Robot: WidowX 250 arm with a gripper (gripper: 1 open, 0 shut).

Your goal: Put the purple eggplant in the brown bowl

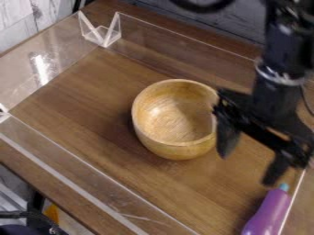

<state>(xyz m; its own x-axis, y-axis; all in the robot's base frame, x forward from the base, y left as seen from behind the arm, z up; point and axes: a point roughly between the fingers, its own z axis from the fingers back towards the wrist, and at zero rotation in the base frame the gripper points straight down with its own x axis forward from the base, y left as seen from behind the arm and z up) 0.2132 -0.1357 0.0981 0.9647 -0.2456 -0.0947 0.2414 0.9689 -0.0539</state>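
Note:
The brown bowl (179,117) is a round light wooden bowl standing near the middle of the wooden table, with nothing inside it. The purple eggplant (266,217) lies at the bottom right corner, its pale green tip pointing up and away, partly cut off by the frame edge. My gripper (255,153) hangs pointing down just right of the bowl and above-left of the eggplant. Its two black fingers (227,138) stand wide apart, open, with nothing between them.
A clear plastic wall (73,174) runs along the table's front and left edges. A small clear acrylic stand (101,29) sits at the back left. Dark cables and the arm fill the upper right.

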